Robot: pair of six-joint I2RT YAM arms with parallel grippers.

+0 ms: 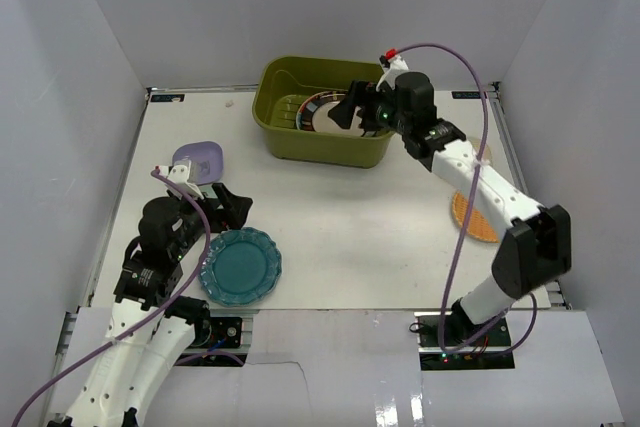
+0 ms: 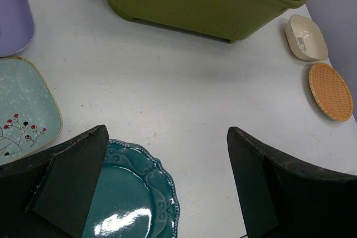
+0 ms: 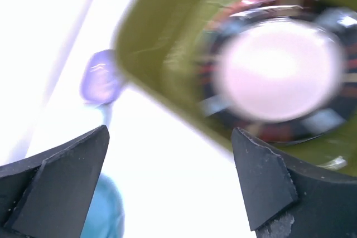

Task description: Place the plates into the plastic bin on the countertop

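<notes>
The olive-green plastic bin (image 1: 290,132) stands at the back of the white countertop (image 1: 360,227). A round plate with a dark and red rim and a pale centre (image 1: 318,113) lies in it; it is blurred in the right wrist view (image 3: 279,71). My right gripper (image 1: 352,112) hovers open and empty over the bin's right part. My left gripper (image 1: 228,205) is open and empty high above the table near the far edge of the teal scalloped plate (image 1: 240,265). The teal plate's rim appears by my left finger (image 2: 72,185) in the left wrist view.
A lavender square plate (image 1: 198,160) lies left of the bin. A mint plate with red berries (image 2: 22,110) lies under my left arm. An orange woven round (image 2: 331,91) and a cream square dish (image 2: 305,37) lie at the right, near my right arm. White walls surround the countertop.
</notes>
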